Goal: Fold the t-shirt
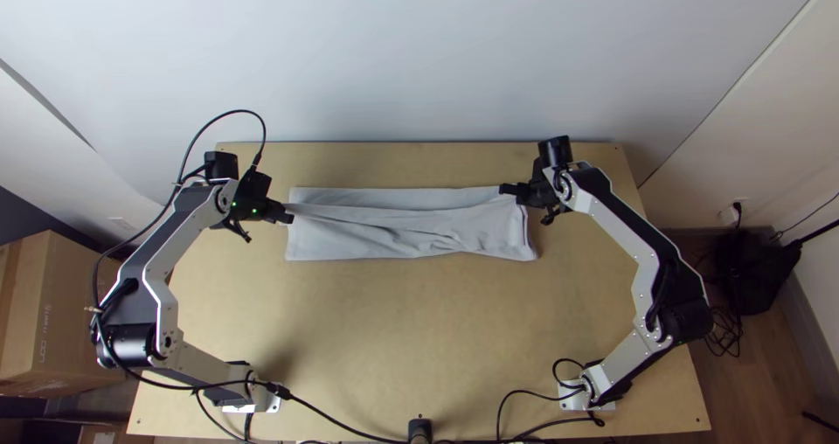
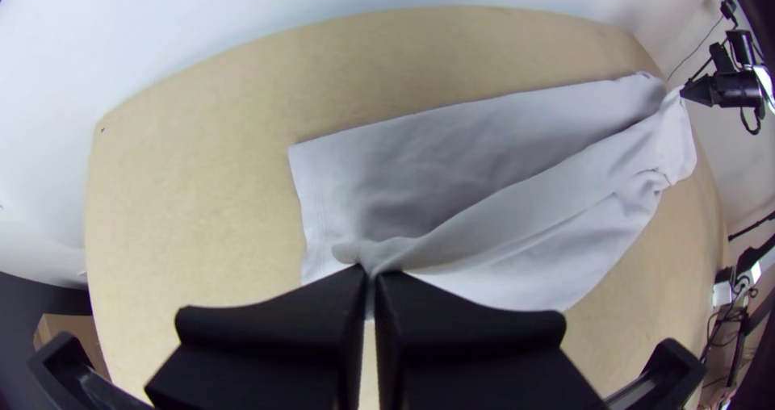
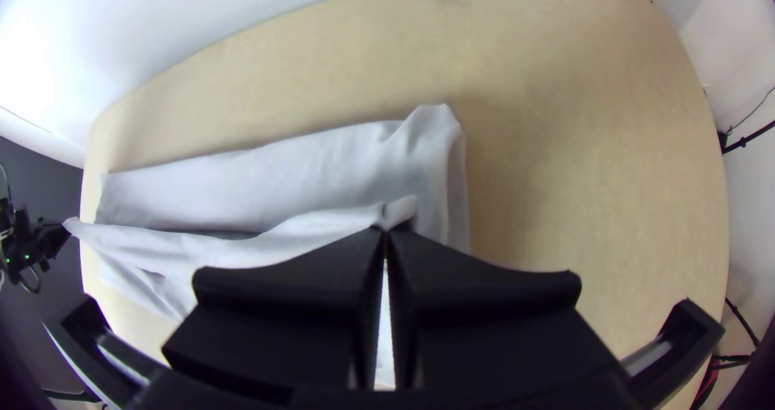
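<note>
The light wooden table [image 1: 393,322] is backed by a pale wall [image 1: 419,59]. The grey t-shirt [image 1: 384,197] is laid on it as a long folded strip; opposite ends of its upper layer are pinched in the closed fingers of the left gripper [image 2: 371,273] and right gripper [image 3: 385,231]. Even tension should be applied before lowering. The contents of the cardboard box [image 1: 74,313] cannot be told.

- A wide stretch of counter [image 1: 393,339] gives room between the t-shirt [image 1: 367,243] and the near edge.
- Left end effector [image 1: 288,218] and right end effector [image 1: 505,189] stand in the way at the t-shirt's two ends.
- Beyond it, a narrow strip (tight, that) runs before the wall [image 1: 419,59].
- A black cable [image 1: 325,413] crosses the near edge.
</note>
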You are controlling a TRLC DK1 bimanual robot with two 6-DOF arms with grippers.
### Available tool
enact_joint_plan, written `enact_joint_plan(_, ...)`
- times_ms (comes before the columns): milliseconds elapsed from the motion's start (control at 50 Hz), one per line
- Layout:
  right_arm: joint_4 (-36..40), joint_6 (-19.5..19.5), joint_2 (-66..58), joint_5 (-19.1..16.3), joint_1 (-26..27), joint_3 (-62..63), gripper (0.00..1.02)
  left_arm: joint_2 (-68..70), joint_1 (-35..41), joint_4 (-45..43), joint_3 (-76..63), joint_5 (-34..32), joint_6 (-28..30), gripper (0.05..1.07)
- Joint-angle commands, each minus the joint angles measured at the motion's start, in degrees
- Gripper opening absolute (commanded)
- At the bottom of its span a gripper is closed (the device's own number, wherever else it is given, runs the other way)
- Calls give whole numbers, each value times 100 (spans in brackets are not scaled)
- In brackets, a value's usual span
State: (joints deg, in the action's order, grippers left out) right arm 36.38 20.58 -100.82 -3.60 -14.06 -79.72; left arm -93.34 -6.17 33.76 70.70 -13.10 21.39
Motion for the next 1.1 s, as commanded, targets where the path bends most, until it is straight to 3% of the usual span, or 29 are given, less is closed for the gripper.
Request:
enact_joint_plan(0,-122,104,-298,140,71,-325,2,-272,37,-168,155,-52,-205,8)
enact_joint_plan(200,-527,456,-764,201,158,-562,2,-624,11,-555,164,10,-513,8)
enact_joint_plan(240,-536,526,-896,201,185,-632,8,-686,-7,-607,164,10,-557,8)
enact_joint_plan(280,-571,614,-984,254,194,-676,25,-738,-24,-704,173,18,-653,8)
enact_joint_plan(300,-623,640,-1019,316,194,-685,38,-773,-42,-792,173,18,-715,8)
enact_joint_plan(340,-817,684,-1045,474,211,-667,76,-826,-77,-941,190,27,-864,10)
enact_joint_plan(360,-896,711,-1054,553,211,-659,94,-844,-94,-950,208,27,-891,15)
enact_joint_plan(380,-975,737,-1045,650,220,-659,100,-861,-121,-950,234,27,-917,27)
enact_joint_plan(440,-1230,904,-931,878,290,-597,99,-870,-200,-1055,278,27,-1084,78)
enact_joint_plan(460,-1362,948,-852,948,317,-553,99,-861,-235,-1055,322,27,-1146,90)
enact_joint_plan(500,-1511,983,-703,1045,396,-465,99,-853,-297,-1038,419,27,-1321,101)
enact_joint_plan(720,-1669,983,598,1071,1090,229,99,-782,-1079,-669,709,-834,-1919,103)
enact_joint_plan(840,-1177,1071,1187,96,1635,264,99,-729,-1466,-361,674,-1397,-1919,103)
enact_joint_plan(900,-623,1229,1292,-818,1925,71,98,-756,-1668,-256,594,-2073,-1910,102)
enact_joint_plan(960,-281,1317,1372,-1477,2154,-35,99,-870,-1791,-36,586,-2645,-1866,102)
enact_joint_plan(1080,88,1484,1468,-2875,2628,-158,99,-1134,-1861,131,515,-2908,-1523,102)
